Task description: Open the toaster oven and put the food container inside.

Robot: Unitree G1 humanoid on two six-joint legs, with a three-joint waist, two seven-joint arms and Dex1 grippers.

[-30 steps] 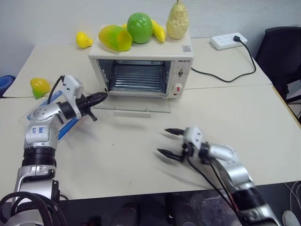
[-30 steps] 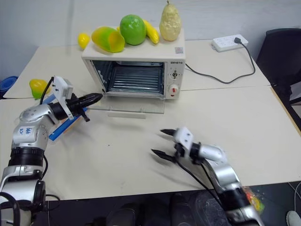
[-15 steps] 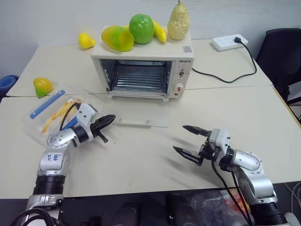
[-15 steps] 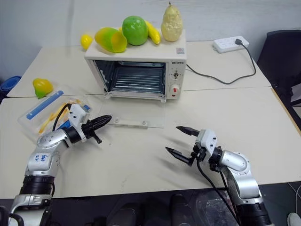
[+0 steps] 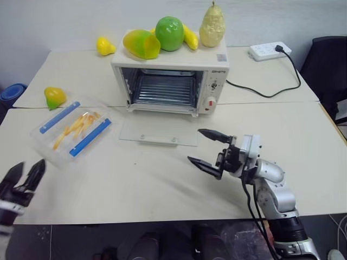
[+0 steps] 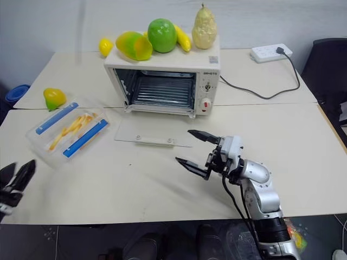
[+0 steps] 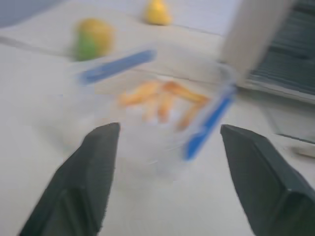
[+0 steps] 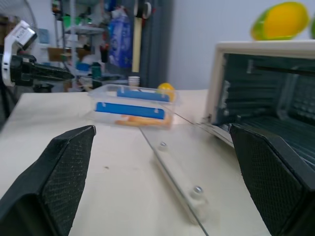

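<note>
Green apple (image 5: 169,33), pale pear (image 5: 212,26), white power strip (image 5: 267,51), beige table (image 5: 303,135)

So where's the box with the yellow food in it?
The food container lies flat on the table on the robot's left side, left of the toaster oven's open glass door, with a small yellow-green fruit just behind it.

the left gripper (image 5: 23,177) sits at the picture's lower left corner, well away from the toaster oven (image 5: 171,82), and its arm is cut off by the edge. in the left wrist view the food container (image 7: 157,110) beside the oven is smeared by blur, so its food strips and blue clips have no clear outline. the blue object (image 5: 11,92) far to the oven's left is cropped, too little to identify. the oven's knob markings are too small to read.
</note>
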